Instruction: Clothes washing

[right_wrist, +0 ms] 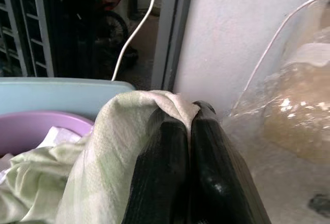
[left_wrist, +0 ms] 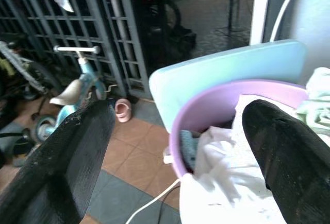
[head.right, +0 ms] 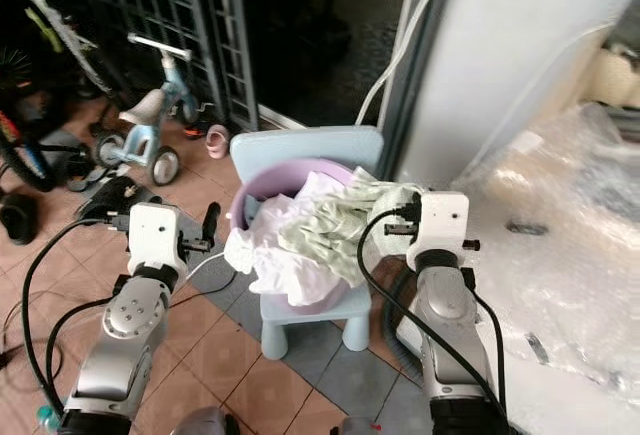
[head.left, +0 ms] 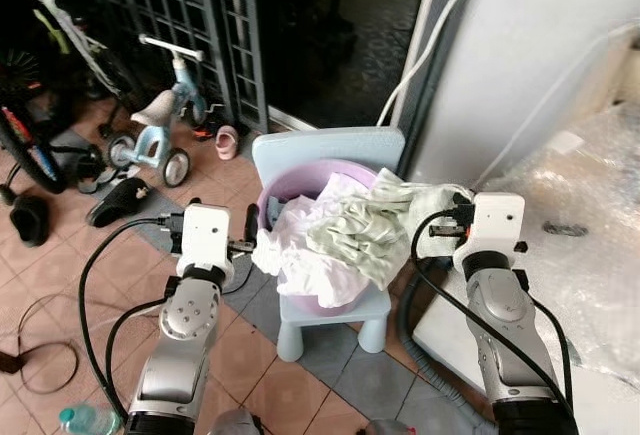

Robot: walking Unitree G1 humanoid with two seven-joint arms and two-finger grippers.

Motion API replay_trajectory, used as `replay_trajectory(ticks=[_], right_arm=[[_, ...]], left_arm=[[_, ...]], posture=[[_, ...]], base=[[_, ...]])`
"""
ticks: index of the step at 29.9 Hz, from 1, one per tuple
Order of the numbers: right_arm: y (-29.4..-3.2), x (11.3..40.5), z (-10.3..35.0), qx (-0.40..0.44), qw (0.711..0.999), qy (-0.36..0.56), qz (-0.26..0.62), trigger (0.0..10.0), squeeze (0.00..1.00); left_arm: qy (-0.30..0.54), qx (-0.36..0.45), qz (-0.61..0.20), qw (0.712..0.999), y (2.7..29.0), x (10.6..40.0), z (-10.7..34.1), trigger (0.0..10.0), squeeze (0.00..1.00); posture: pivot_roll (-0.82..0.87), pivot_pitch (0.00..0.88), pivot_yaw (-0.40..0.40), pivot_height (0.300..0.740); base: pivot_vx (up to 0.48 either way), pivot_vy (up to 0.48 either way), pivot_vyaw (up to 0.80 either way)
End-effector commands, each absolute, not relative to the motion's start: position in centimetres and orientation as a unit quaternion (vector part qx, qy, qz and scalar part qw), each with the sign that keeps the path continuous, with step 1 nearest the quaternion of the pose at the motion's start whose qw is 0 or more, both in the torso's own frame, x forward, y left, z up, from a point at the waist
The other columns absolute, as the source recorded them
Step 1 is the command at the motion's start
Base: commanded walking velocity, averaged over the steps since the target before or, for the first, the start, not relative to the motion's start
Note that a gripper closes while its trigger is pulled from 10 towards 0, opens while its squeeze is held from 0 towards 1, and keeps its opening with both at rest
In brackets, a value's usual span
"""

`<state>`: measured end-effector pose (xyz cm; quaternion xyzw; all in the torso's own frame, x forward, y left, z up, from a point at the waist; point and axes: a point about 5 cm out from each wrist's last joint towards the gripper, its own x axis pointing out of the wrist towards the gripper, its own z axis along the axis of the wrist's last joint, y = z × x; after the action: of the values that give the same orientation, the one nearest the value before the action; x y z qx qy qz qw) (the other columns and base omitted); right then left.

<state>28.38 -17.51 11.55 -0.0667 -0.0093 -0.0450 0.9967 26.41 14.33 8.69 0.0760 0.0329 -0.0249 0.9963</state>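
tiled floor [head.left: 300, 385], small blue chair [head.left: 330, 150] bearing a purple basin [head.left: 300, 183] of laundry.
right tool [right_wrist: 188, 126] clamped on pale green cloth [head.left: 365, 230]; left tool [head.left: 250, 230] apart beside the basin.

You have a lilac-purple basin [head.left: 275, 190] on a pale blue chair [head.left: 330, 147], heaped with a white garment [head.left: 300, 250] and a pale green cloth [head.left: 365, 225] with a faint lighter check. Both grippers — left gripper [left_wrist: 170, 152] and right gripper [right_wrist: 188, 131] — have black fingers on silver arms with white wrist housings. The floor tiles [head.left: 250, 375] are terracotta and grey-blue (laid diagonally). The tricycle [head.left: 160, 120] is light blue with a white seat — beside it, a pink shoe [head.left: 227, 141].
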Motion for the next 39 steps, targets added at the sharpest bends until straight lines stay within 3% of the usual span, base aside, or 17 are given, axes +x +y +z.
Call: replay_trajectory(ticks=[1,23,29,34,39], right_arm=[[-17.4,28.8,12.7,-0.064,0.996,-0.028,-0.050,10.0,0.00],[-16.3,30.0,15.3,-0.076,0.994,-0.074,-0.009,10.0,0.00],[-13.9,30.9,17.0,-0.101,0.981,-0.108,0.128,10.0,0.00],[-14.0,32.4,19.6,-0.131,0.967,-0.142,0.166,10.0,0.00],[-13.7,34.3,23.6,-0.192,0.934,-0.192,0.231,10.0,0.00]], left_arm=[[0.030,0.077,-0.030,0.996,14.4,26.5,8.7,10.0,0.00],[0.026,0.065,-0.034,0.997,14.0,26.9,8.5,10.0,0.00],[0.022,0.044,-0.032,0.998,14.2,27.0,8.6,10.0,0.00],[0.020,0.046,-0.035,0.998,14.3,27.1,8.7,10.0,0.00],[0.017,0.042,-0.035,0.998,14.2,27.3,8.7,10.0,0.00]], posture=[[-0.07,0.000,0.033,0.740],[-0.08,0.000,0.031,0.740],[-0.08,0.000,0.036,0.740],[-0.07,0.000,0.038,0.740],[-0.07,0.000,0.035,0.740]], base=[[0.000,-0.319,-0.72],[0.000,-0.316,-0.70],[0.000,0.000,0.00],[0.165,0.000,0.00],[0.351,0.000,0.00]])
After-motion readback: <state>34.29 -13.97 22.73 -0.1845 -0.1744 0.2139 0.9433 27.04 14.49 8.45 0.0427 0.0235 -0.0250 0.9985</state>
